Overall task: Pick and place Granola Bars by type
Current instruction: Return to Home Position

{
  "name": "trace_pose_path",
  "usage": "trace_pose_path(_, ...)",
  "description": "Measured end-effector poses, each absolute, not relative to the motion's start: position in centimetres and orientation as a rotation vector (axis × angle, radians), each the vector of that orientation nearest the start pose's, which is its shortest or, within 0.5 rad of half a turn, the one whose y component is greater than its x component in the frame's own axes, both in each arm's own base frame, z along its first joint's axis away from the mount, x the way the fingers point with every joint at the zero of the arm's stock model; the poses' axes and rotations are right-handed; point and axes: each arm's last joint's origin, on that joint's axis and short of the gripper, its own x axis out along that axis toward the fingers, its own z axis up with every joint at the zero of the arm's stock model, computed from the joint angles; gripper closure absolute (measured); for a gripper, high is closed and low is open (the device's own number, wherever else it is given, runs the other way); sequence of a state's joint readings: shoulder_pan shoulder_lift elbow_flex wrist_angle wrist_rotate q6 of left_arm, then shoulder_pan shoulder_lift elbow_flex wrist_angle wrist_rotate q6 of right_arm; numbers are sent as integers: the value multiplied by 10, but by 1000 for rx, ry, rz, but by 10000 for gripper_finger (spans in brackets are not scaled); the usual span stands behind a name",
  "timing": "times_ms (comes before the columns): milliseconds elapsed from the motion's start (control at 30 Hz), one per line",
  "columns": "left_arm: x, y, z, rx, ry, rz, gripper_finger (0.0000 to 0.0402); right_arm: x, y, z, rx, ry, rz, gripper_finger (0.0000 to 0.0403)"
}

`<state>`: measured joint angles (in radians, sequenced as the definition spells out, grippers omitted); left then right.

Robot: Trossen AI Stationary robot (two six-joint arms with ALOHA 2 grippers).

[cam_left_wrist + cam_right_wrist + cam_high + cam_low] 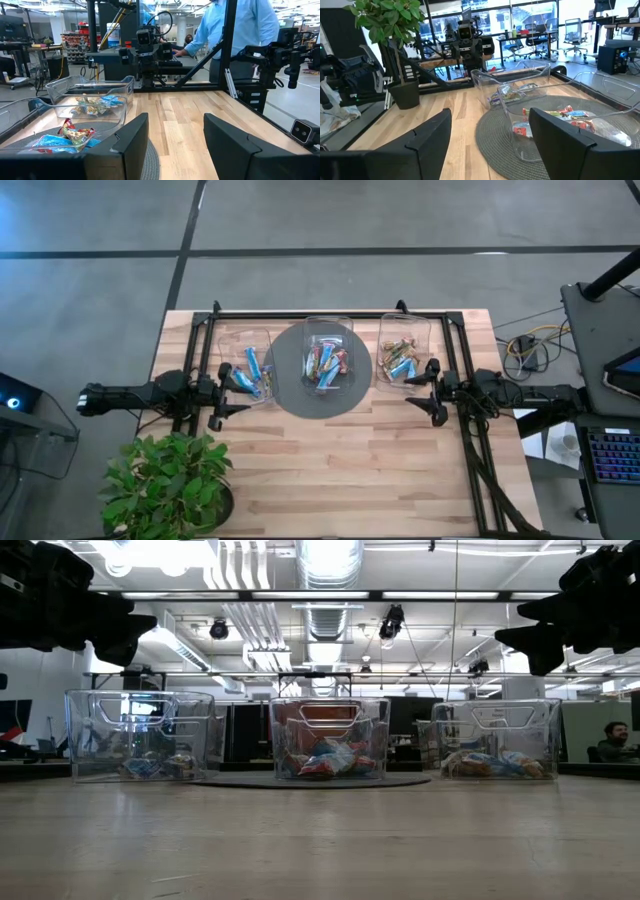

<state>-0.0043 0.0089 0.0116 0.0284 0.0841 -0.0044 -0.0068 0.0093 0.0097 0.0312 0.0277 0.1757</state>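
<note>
A pale wooden table (340, 470) stands on a grey concrete floor, with a potted plant (170, 480) at its near left corner.

From above, three clear bins sit in a row on the far half of the table. They are the left bin (230, 345), the middle bin (327, 327) on a round grey mat (290, 398), and the right bin (405, 327). The granola bars (325, 363) all lie inside the bins: mostly blue in the left, a mixed heap in the middle, and brown-gold with a few blue in the right. The left gripper (233, 394) hangs at the near edge of the left bin, and the right gripper (428, 392) at the near edge of the right bin.

At table height, the bars rest on the bottoms of the three bins. Both arms show as dark shapes in the upper corners, well above the wood. A seated person (612, 740) shows at the far right of the room.

The left wrist camera shows its fingers (132, 145) part open with only bare wood between them. A person in a light-blue shirt (240, 25) stands beyond the table.

The right wrist camera shows its fingers (427, 145) somewhat wider apart and holding nothing. The middle bin and the mat are just ahead, with the left bin farther off.
</note>
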Motion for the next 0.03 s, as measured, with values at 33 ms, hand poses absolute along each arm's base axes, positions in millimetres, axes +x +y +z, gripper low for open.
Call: trace_pose_path(33, 97, -3, 170, -3, -31, -88, 227, 98, -1, 169, 176, -35, -32, 145)
